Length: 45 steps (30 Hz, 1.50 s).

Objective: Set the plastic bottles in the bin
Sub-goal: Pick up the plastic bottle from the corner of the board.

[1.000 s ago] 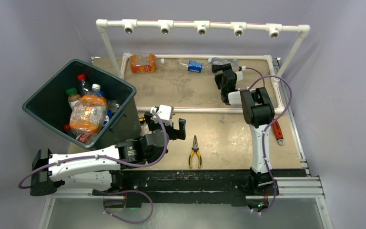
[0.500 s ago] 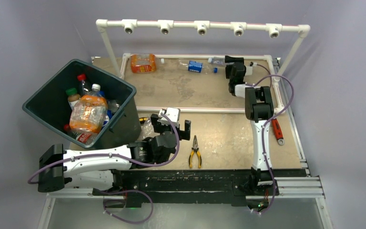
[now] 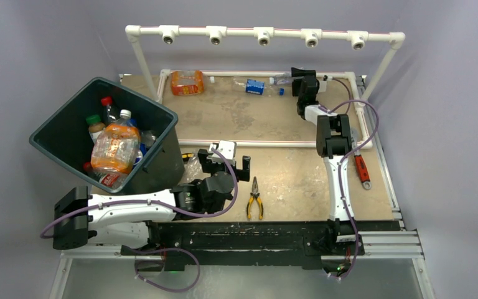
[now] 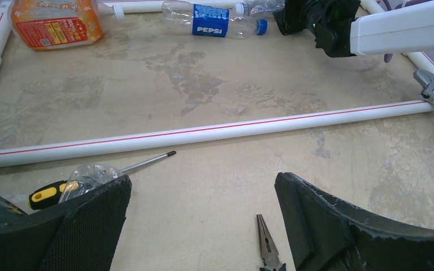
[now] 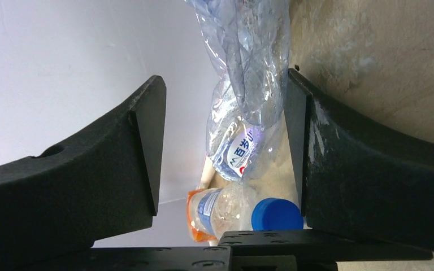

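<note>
Seen from the top, the right hand [image 3: 295,76] sits in the upper right of the frame. It is too small there to read its jaws, and the crumpled clear bottle [image 3: 281,79] beside it is barely a glint. The right wrist view shows more. The hand stands partly open astride that bottle, with the finger at frame right touching it and the finger at frame left apart from it. The bottle runs from the top edge, where it is cut off, down to mid-frame; which end bears the cap cannot be told.

The Pepsi bottle [image 3: 255,86] lies on its side along the upper edge of the desk [image 3: 299,180], long axis left to right, blue cap to the right. The orange bottle [image 3: 187,82] lies further left.

The bin [image 3: 162,163], at frame left, leans and holds several plastic bottles [image 3: 115,149], the lower ones buried. Low in the left wrist view, a crushed bottle [image 4: 87,174] is half hidden behind a finger of the left hand [image 4: 202,180], which is spread wide around nothing.

Since a second ago the right arm has stretched up the frame to the clear bottle, its jaws narrowing. The left arm has moved only slightly, still beside the bin.
</note>
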Available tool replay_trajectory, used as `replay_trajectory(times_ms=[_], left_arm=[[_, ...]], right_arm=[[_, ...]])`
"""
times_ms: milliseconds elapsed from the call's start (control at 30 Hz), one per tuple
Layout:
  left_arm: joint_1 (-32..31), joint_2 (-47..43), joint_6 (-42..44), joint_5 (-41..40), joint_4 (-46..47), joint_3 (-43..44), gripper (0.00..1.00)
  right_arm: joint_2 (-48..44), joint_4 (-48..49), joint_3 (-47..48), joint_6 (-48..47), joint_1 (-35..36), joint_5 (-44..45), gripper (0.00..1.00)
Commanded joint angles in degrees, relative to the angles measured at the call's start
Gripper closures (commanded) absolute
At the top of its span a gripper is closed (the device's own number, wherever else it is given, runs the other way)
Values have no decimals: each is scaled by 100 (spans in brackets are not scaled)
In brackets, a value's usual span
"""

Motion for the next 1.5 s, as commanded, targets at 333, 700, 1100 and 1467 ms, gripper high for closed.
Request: replay_trajectory(times_ms=[333,700,1100,1467], left_arm=[[15,-126,4,-43,220,-164,1],[15,-422,-558,162,-153,-180,1],[6,-1053,-1686,380,-803,-283,1],[6,-1699,-1357,911,-153,-227,1]], right_arm=[[-23,-127,-671,-177,85,-256,66],[-1081,1099,-2368,-1,85,-434,100],[-3108,3511,-5615,398,248,-605,100],[-4681,5797,-8484,-43,1049,-1022,100]])
